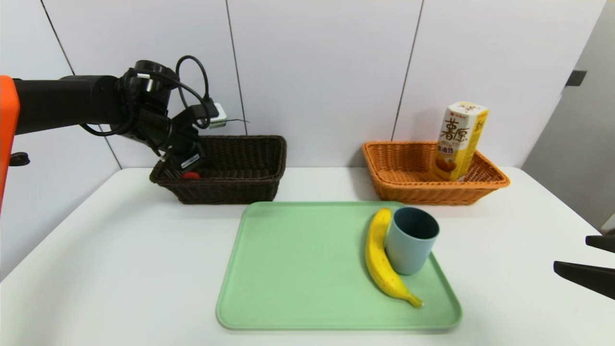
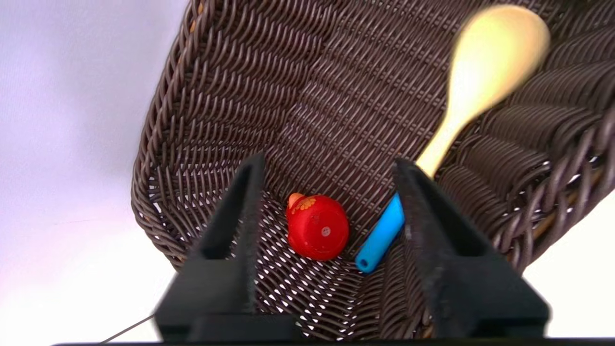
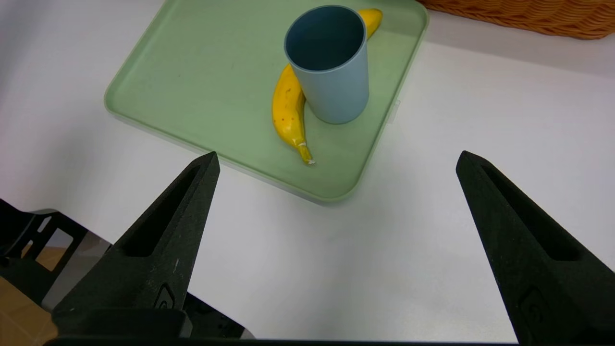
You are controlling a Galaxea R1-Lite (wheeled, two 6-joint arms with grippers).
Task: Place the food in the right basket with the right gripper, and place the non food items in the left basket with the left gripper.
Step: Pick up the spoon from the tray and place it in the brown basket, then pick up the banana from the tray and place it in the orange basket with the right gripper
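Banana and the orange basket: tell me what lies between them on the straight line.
In the head view, the blue cup, then the green tray's far edge and a bit of white table.

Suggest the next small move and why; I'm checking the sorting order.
Probably lift the left gripper straight up, clear of the dark basket, before heading for the cup. Its jaws stand open, and the spoon and red duck already lie inside, while the cup is on the green tray.
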